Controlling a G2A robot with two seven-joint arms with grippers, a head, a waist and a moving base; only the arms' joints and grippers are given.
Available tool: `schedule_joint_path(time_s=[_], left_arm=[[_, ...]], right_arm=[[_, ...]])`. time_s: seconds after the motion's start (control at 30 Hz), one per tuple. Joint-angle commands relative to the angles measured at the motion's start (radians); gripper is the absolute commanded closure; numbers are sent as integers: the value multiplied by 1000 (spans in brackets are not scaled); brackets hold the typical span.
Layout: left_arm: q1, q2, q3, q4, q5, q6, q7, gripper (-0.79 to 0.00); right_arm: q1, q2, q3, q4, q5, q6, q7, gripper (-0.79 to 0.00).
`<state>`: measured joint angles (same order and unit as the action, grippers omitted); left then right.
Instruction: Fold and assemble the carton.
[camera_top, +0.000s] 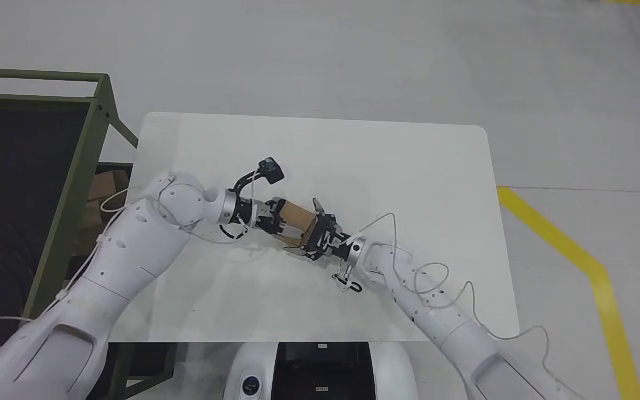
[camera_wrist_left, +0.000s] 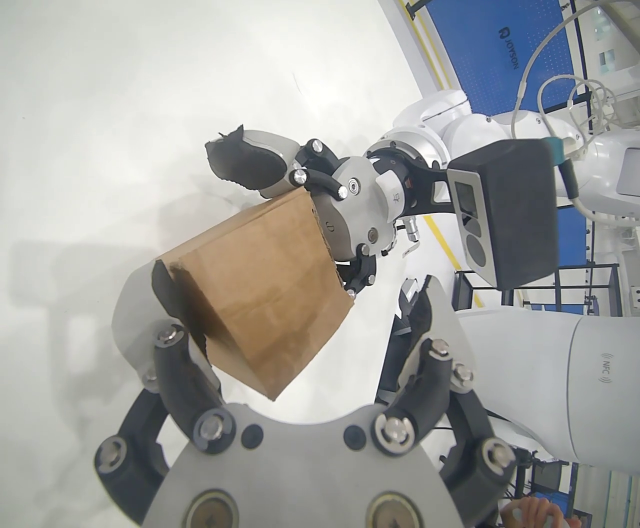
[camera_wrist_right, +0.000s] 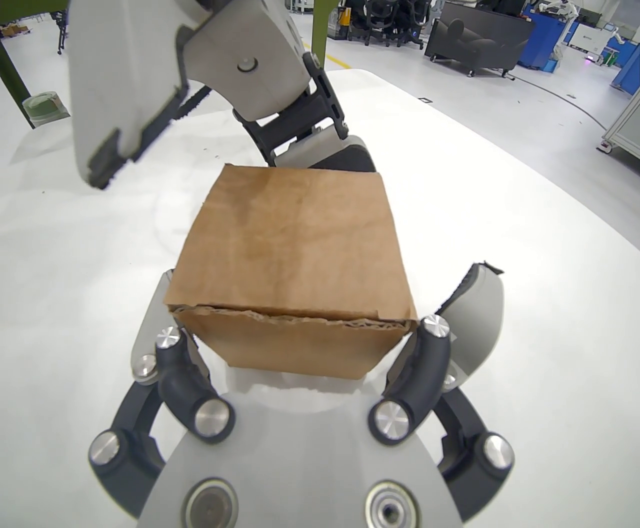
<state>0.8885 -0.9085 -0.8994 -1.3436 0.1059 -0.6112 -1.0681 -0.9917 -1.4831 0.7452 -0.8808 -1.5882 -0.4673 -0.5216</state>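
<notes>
The carton (camera_top: 295, 222) sits end to end between the two grippers over the white table (camera_top: 420, 160), and neither one clamps it. The left gripper (camera_wrist_left: 287, 285) stands wide open: one finger (camera_wrist_left: 142, 305) touches the carton's near corner, while the opposite finger (camera_wrist_left: 435, 330) is well clear of the cardboard. The right gripper (camera_wrist_right: 325, 275) is also spread, with the carton's other end pushed in close to its palm, one finger (camera_wrist_right: 150, 310) just beside a side wall and the other (camera_wrist_right: 480, 305) splayed away from it. On the end nearest the right palm, the folded flap (camera_wrist_right: 295, 345) shows a ragged corrugated edge along its seam, which looks closed but not locked. From here the main risk seems to be slip. The box is steadied only by contact at its two ends, so if either arm backs away or pushes off-axis, it could pivot about the single left finger contact and drop or twist out of line. The flap could also spring open once the palm's pressure is released. Closing the left fingers from this position would likely catch only the corner and dent or skew the carton instead of squaring it. Whether the carton rests on the table or hangs above it cannot be told.
</notes>
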Motion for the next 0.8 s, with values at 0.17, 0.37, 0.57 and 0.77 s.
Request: schedule_joint_path(time_s=[0.17, 0.37, 0.57, 0.77], left_arm=[[-10, -5, 11, 11, 0, -5, 0, -785], [-14, -7, 14, 17, 3, -10, 0, -785], [-15, -7, 15, 21, 3, -16, -1, -785], [-16, -8, 17, 22, 5, -17, 0, -785]], right_arm=[[1, 0, 1, 1, 2, -3, 1, -785], [3, -2, -1, 8, 6, -2, 2, -785], [6, -5, -3, 14, 13, 0, 2, -662], [8, -6, -4, 18, 13, 0, 0, -406]])
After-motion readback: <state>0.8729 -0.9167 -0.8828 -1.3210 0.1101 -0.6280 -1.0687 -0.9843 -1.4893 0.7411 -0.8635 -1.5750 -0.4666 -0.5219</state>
